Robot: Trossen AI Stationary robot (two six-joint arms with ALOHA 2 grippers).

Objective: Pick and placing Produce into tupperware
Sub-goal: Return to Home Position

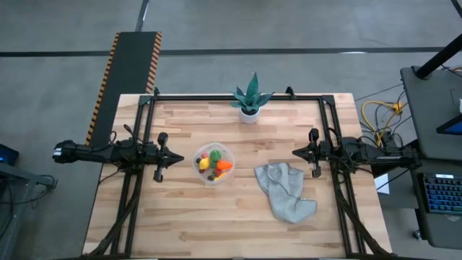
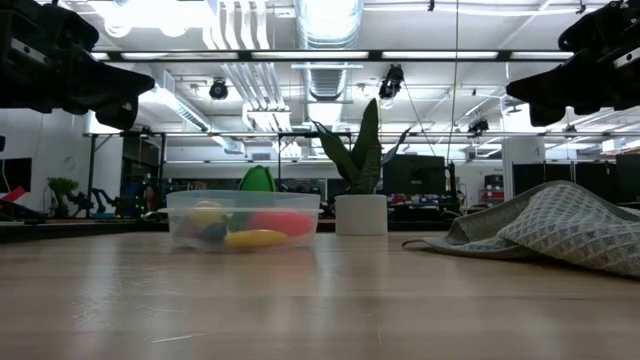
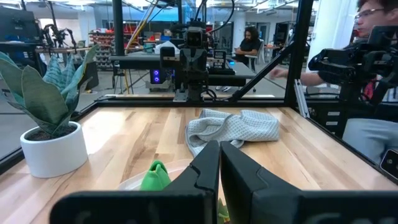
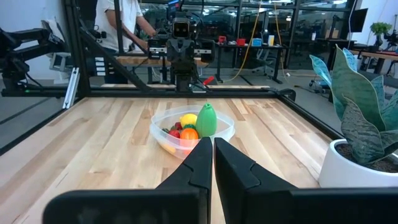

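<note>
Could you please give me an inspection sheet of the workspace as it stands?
Surface: wooden table, bare wood around the items.
Job's things: produce all inside the tupperware; none seen loose on the table.
Clutter: grey cloth right of the tupperware; potted plant at the back edge.
Grippers: left gripper and right gripper shut, empty, raised at opposite sides.
Cables: yellow cables off the table, right.
Surroundings: a person standing beyond the table.

The produce [image 1: 214, 163] lies in the tupperware [image 1: 214, 182] on the table [image 1: 180, 217]; cloth [image 1: 284, 191] near its right; plant [image 1: 250, 97] behind both.
</note>
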